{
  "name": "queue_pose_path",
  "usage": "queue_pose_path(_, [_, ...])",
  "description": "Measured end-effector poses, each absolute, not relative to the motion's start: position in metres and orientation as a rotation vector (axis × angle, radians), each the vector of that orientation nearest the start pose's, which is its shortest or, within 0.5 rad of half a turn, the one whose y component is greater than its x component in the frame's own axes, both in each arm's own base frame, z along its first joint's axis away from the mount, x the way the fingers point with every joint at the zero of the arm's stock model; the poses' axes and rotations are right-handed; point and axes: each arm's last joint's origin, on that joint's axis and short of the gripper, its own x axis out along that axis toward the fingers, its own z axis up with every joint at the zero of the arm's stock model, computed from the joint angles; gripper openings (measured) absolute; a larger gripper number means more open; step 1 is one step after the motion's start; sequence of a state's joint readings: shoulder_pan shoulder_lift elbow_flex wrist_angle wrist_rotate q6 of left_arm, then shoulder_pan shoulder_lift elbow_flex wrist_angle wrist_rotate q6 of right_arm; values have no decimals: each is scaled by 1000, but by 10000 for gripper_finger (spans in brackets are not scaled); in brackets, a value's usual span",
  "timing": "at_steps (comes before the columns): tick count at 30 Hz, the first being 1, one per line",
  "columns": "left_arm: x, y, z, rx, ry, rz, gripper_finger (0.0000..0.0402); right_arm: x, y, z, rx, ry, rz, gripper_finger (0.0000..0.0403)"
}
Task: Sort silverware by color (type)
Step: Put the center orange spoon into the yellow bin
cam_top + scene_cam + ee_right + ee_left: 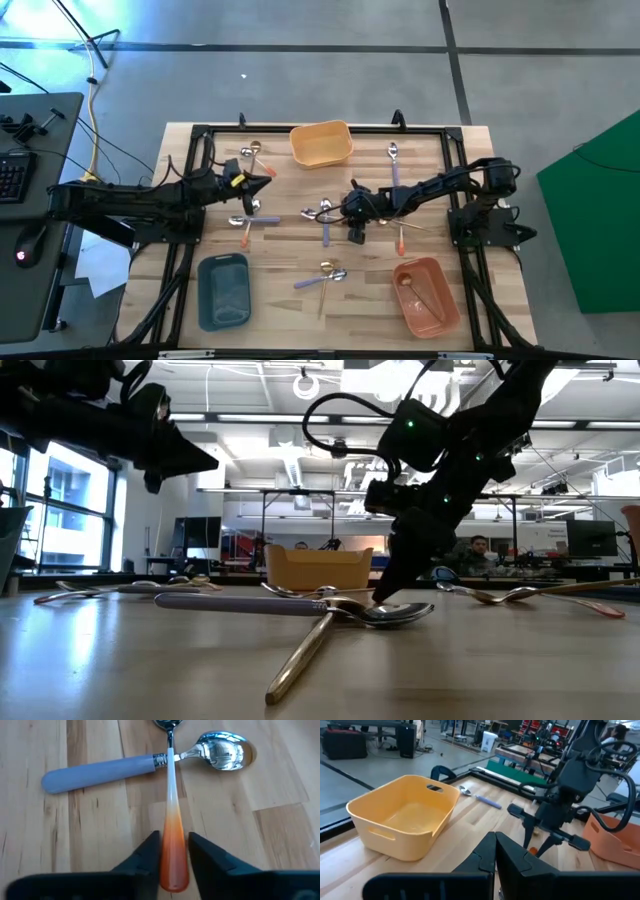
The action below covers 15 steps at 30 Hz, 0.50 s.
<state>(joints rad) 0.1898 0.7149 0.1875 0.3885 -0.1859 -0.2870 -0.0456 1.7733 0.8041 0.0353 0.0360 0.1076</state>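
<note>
My right gripper (173,839) is down at the table's middle (353,222), closed around an orange-handled spoon (172,810). That spoon lies on the wood with its neck across a lavender-handled spoon (100,770). More silverware lies scattered: spoons at the left (245,220), far left (252,155), far right (393,160) and near middle (325,275). My left gripper (262,183) hangs shut above the table's left part, with nothing between its fingers (495,851). My right gripper pinches the orange handle (174,851) near its free end, one finger on each long side. The fingers (150,851) slant down from the table's right side and run in line with the handle. The spoon lies flat on the table, its neck (170,760) over the lavender spoon.
A yellow-orange tray (321,143) stands at the far middle, a teal tray (223,290) at the near left and a pink tray (427,293) at the near right. Another orange-handled spoon (400,240) lies just right of my right gripper.
</note>
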Motion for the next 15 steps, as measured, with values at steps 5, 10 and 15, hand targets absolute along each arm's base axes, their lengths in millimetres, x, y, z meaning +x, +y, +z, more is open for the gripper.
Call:
queue_pose_path(5, [154,35,189,-317,103,391,0,319,-16,116,91,928,-119,43])
queue_pose_path(10, [154,35,189,-324,104,390,1,319,-17,122,108,899,-83,43])
queue_pose_path(15, [154,35,189,-327,103,390,1,318,-24,147,128,802,-78,43])
